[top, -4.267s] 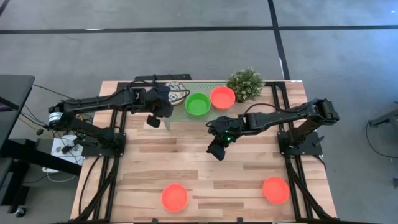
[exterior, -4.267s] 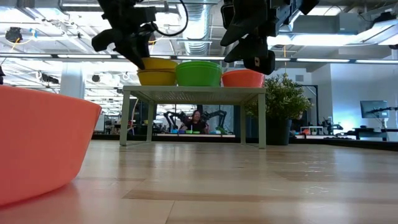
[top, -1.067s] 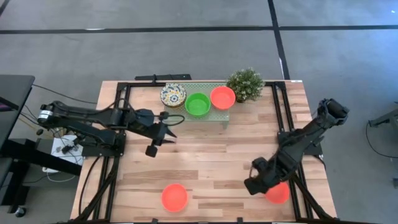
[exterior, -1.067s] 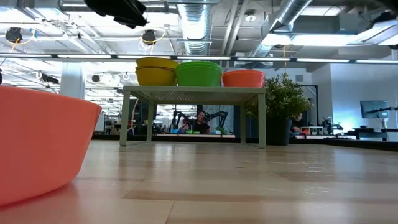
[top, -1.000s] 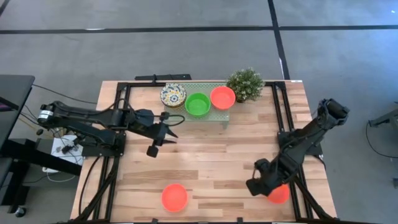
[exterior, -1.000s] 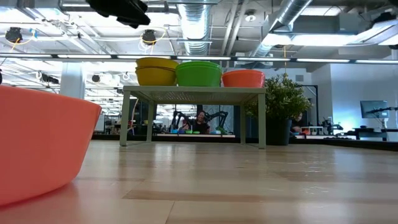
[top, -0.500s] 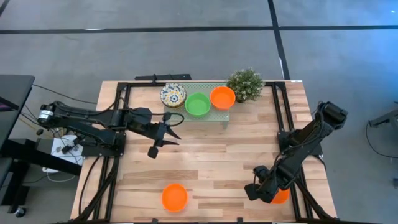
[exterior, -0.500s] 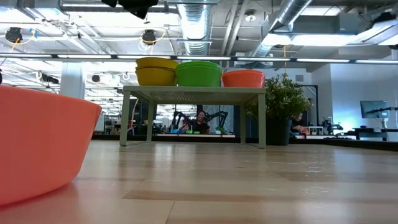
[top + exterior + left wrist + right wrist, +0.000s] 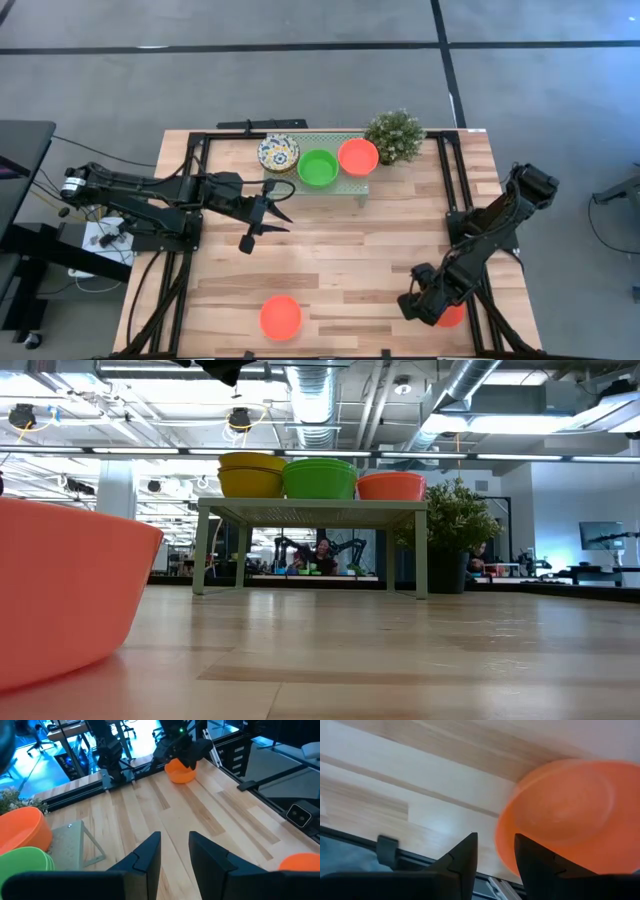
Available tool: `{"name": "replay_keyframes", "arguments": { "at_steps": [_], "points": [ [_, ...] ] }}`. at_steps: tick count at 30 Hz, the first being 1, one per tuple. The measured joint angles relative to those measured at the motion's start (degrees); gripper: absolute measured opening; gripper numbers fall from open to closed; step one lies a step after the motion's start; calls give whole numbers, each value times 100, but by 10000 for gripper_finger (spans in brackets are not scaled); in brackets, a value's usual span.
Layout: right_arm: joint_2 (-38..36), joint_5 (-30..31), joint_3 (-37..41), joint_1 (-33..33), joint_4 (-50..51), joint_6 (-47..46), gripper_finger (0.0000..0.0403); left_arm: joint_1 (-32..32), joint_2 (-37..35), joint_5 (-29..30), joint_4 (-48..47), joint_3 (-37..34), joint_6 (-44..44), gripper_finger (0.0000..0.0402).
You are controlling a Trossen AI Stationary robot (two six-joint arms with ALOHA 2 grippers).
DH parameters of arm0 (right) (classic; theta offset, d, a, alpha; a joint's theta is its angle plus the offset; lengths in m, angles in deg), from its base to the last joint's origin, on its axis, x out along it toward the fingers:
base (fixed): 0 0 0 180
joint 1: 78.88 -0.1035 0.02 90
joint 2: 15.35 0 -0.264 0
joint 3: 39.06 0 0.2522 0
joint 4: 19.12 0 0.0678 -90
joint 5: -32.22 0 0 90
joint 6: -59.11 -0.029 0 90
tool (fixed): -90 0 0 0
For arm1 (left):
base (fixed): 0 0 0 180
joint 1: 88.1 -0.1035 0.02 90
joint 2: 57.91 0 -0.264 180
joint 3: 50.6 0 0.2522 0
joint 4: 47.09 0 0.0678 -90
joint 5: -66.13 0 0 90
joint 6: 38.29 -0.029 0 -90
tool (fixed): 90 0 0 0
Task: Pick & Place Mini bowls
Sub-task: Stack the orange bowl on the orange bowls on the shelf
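Note:
A red-orange mini bowl rests on its base near the table's near right corner. My right gripper is open and low over it, with the bowl's rim in the gap between the fingers. A second red-orange bowl sits at the near edge. A patterned bowl, a green bowl and a red-orange bowl stand on a small rack. My left gripper hovers open over the table's middle left.
The pale green mesh rack stands at the far middle of the table. A potted plant is beside it on the right. Black frame rails run along both sides. Bare wood lies between the arms.
My right gripper has crept toward the near edge and come lower over the near right bowl, now covering more of it. My left gripper has drifted toward the near edge and risen. No bowl has moved.

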Motion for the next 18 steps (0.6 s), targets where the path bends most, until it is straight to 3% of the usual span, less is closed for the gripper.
{"name": "replay_keyframes", "arguments": {
  "at_steps": [13,18],
  "points": [
    [0,237,320,-38,-87,-99,124,0,0,0,2,0,17,102],
    [0,240,632,-36,-670,-56,124,0,0,0,2,2,18,102]
  ]
}}
